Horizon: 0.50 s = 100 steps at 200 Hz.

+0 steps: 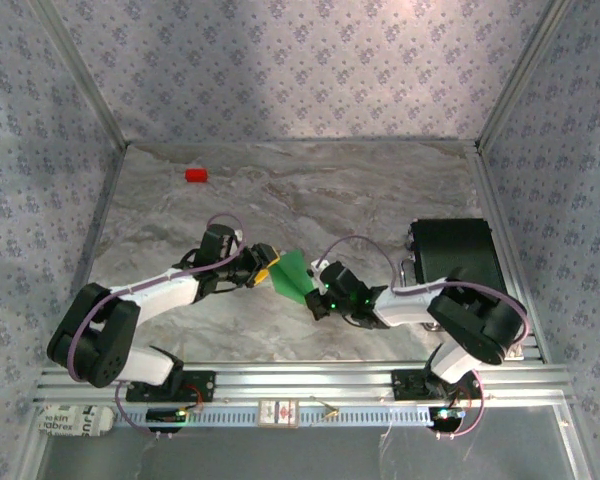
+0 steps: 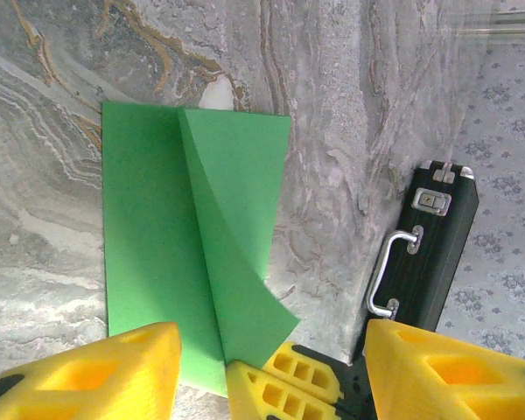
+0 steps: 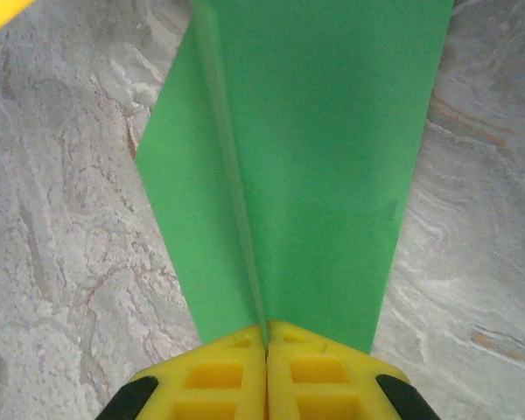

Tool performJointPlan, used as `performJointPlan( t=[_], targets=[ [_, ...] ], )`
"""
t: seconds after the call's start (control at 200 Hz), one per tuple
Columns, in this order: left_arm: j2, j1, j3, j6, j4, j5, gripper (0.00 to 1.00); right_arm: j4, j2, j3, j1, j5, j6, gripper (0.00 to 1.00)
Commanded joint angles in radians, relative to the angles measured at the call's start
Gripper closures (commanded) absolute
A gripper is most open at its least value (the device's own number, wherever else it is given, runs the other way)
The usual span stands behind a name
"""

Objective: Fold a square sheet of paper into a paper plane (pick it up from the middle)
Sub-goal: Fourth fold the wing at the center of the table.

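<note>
The square sheet of paper point(image 1: 295, 272) is bright green and folded, held just above the marble table between the two arms. In the right wrist view my right gripper point(image 3: 267, 337) is shut on the paper's point(image 3: 324, 149) centre ridge at its near end. From the left wrist, the paper point(image 2: 153, 236) is a folded strip with one slanted flap curling up, not a pointed paper plane. My left gripper point(image 2: 271, 350) stands open, its yellow fingers point(image 2: 114, 372) clear of the right gripper point(image 2: 289, 381). In the top view the left gripper point(image 1: 263, 266) sits at the paper's left edge.
A small red block point(image 1: 197, 175) lies far back on the left. A black case point(image 1: 452, 255) with a metal handle point(image 2: 387, 271) stands at the right. Patterned walls close the table point(image 1: 280, 200) in on three sides.
</note>
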Motion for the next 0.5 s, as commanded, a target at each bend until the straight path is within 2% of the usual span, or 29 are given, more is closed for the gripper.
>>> performJointPlan(
  t=[0.0,0.165,0.36,0.495],
  targets=[
    [-0.027,0.006,-0.010,0.011,-0.005,-0.008,0.43,-0.017,0.025,0.035,-0.030,-0.112,0.071,0.92],
    [-0.029,0.006,-0.012,0.013,-0.004,-0.008,0.47,0.027,0.048,0.030,-0.080,-0.221,0.139,0.92],
    [0.000,0.005,-0.009,0.014,0.014,0.009,0.68,0.097,0.077,0.005,-0.122,-0.305,0.205,0.92],
    [0.040,0.002,0.004,0.017,0.033,0.027,0.77,0.160,0.085,-0.023,-0.145,-0.336,0.256,0.92]
  ],
)
